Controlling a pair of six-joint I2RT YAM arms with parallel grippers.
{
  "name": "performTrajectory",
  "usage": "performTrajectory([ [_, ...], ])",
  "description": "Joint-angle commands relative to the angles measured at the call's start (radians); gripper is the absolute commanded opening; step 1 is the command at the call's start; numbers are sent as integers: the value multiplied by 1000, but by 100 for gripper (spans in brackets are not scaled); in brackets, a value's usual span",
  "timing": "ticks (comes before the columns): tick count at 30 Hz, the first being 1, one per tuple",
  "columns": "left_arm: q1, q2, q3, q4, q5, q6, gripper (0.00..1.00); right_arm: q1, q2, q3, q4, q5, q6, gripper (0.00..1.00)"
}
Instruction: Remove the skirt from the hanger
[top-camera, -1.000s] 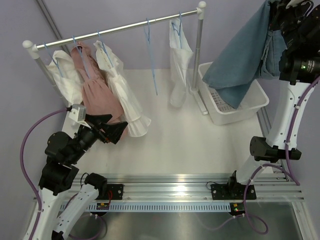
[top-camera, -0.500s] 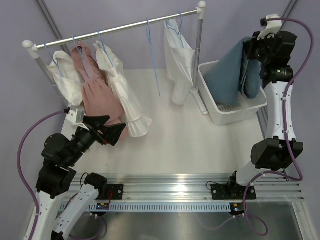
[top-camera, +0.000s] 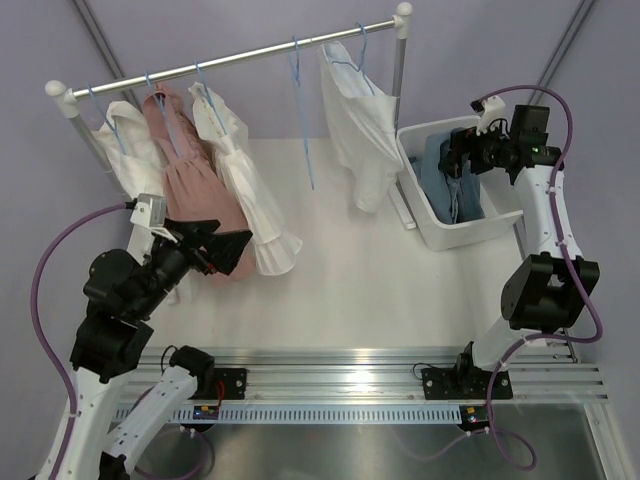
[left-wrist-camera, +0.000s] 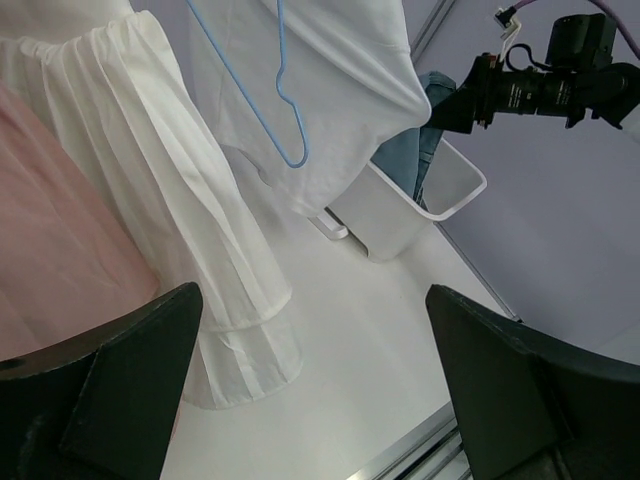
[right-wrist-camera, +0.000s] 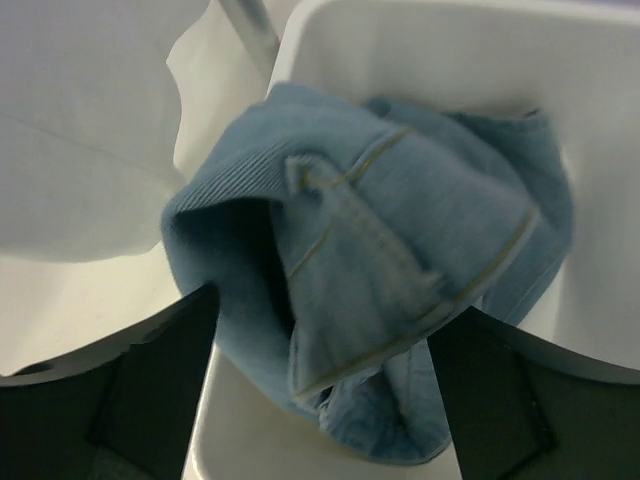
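Note:
The blue denim skirt (top-camera: 456, 190) lies crumpled inside the white basket (top-camera: 440, 236) at the right. My right gripper (top-camera: 460, 160) hovers just above it, open, with nothing between its fingers; the wrist view shows the skirt (right-wrist-camera: 400, 250) loose below the right gripper (right-wrist-camera: 325, 310). A bare blue hanger (top-camera: 303, 110) hangs on the rail, also seen in the left wrist view as the hanger (left-wrist-camera: 285, 110). My left gripper (top-camera: 228, 248) stands open and empty beside the pink dress, well to the left; its wrist view shows the left gripper (left-wrist-camera: 312, 300) over the table.
A metal rail (top-camera: 230, 62) carries a white dress (top-camera: 128, 160), a pink dress (top-camera: 195, 190) and a tiered white dress (top-camera: 255, 200) at the left. A white garment (top-camera: 360, 130) hangs near the rail's right post (top-camera: 397, 100), beside the basket.
My right arm came down from high up with the skirt, brought it into the basket and opened, letting it drop. The white garment swung. The left arm hardly moved.

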Motion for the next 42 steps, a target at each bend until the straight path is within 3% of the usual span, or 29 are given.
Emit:
performTrajectory([
  [1, 0, 42, 71, 22, -14, -27, 99, -4, -44, 17, -106, -31, -118, 99],
  [9, -2, 138, 175, 13, -126, -53, 99, -4, -249, 2, -172, -88, -141, 99],
  [17, 0, 423, 425, -18, -265, -100, 97, -1, -455, -249, -291, -541, -199, 99],
  [21, 1, 565, 539, -16, -326, -120, 93, 19, -561, -432, -209, -694, -118, 99],
  [25, 29, 660, 585, 37, -426, -129, 85, 36, -686, -598, -36, -701, -36, 99],
  [29, 76, 729, 606, 73, -455, -143, 74, 36, -719, -630, -51, -684, -73, 99],
  [42, 115, 867, 686, 111, -425, -105, 63, 36, -708, -636, -112, -682, -153, 99],
])
